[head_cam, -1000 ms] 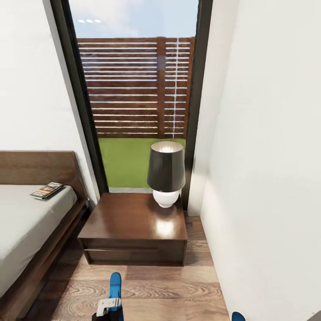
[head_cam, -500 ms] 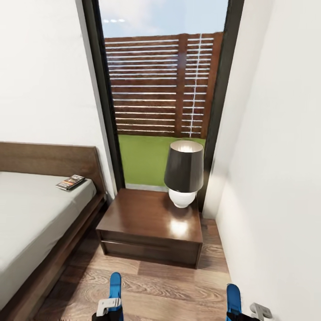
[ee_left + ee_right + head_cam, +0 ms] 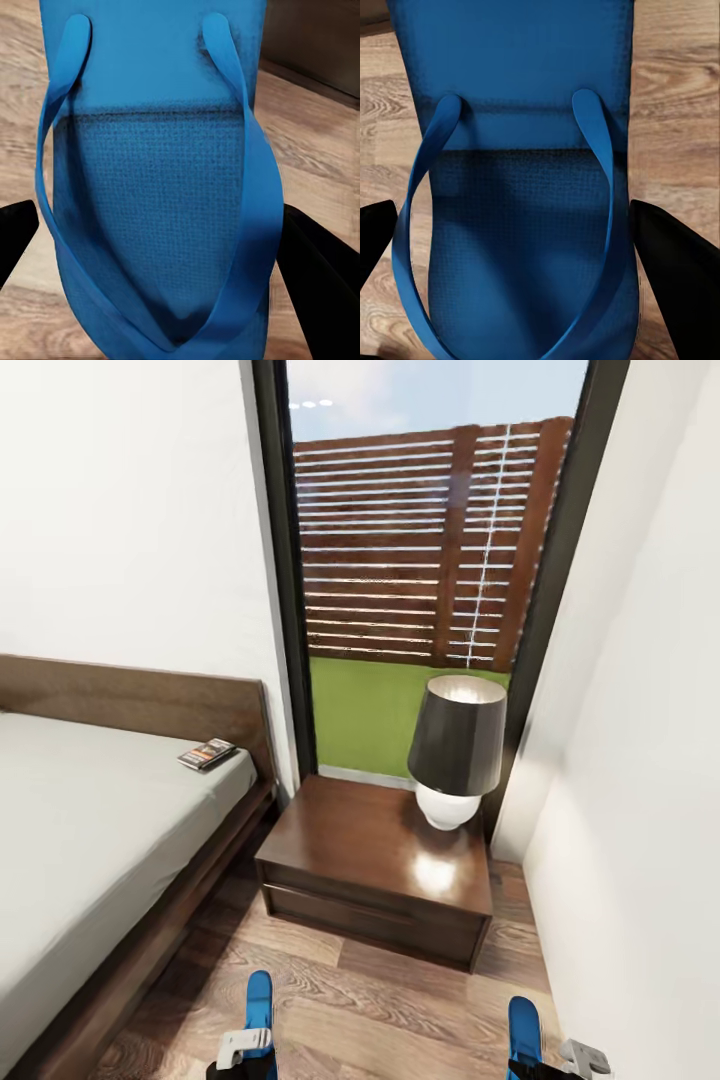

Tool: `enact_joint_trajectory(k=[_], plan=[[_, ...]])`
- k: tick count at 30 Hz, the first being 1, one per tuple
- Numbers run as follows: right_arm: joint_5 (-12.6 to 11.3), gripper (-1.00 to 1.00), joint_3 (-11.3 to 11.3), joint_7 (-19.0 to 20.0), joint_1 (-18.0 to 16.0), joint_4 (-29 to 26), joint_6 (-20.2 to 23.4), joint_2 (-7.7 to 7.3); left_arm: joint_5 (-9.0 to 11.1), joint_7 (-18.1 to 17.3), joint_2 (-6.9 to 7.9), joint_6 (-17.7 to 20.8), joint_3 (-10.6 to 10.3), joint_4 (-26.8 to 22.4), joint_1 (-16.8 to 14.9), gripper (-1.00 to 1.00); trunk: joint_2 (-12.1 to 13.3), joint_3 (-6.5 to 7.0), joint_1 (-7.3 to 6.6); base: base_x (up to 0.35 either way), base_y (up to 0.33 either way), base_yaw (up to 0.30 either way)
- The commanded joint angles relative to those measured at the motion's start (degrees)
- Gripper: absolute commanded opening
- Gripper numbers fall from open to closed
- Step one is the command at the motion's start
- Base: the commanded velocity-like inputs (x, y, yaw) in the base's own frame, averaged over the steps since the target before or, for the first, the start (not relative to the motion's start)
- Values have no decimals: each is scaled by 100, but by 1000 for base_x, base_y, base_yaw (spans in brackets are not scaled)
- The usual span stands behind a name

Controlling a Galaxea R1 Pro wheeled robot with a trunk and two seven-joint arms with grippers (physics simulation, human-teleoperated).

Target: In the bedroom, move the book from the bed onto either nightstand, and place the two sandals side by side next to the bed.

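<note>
Head view, bed: the bed [image 3: 90, 840] fills the left side, with its headboard against the far wall.
Head view, book: the book [image 3: 207, 754] lies on the mattress at the far right corner, close to the headboard, not yet moved.
Head view, nightstand: the nightstand [image 3: 375, 860] stands right of the bed under the window, and a lamp [image 3: 455, 748] sits on its far right part; the left half of the top looks free for the book.
Head view, sandals: a blue tip shows at the near edge on each side, the left sandal [image 3: 259, 1003] and the right sandal [image 3: 524, 1027], both above the wood floor [image 3: 400, 1010].
Left wrist view: the left pincer [image 3: 161, 247] holds the left sandal, with a dark finger [image 3: 322, 262] at each side of the sole.
Right wrist view: the right pincer [image 3: 525, 247] grips the right sandal in the same way, strap side towards the camera.
Step in hand: probably carrying the pair to the floor strip beside the bed.
Doing it well: lower both soles flat, toes the same way, edges close, clear of the bed frame and the nightstand.
</note>
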Motion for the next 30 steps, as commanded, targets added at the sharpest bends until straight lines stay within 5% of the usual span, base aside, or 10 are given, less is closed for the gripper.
enact_joint_trajectory(k=[1, 30], plan=[[1, -100, -45, 27, -2, 3, 10, -1, 51, -38, -1, -5, 9, 9, -5, -100, -2, -9, -1, 0, 0, 266], [1, -100, -45, 26, -2, 3, 10, -1, 51, -38, -9, -6, 3, 9, -5, -100, -2, -103, -1, 0, 0, 270]])
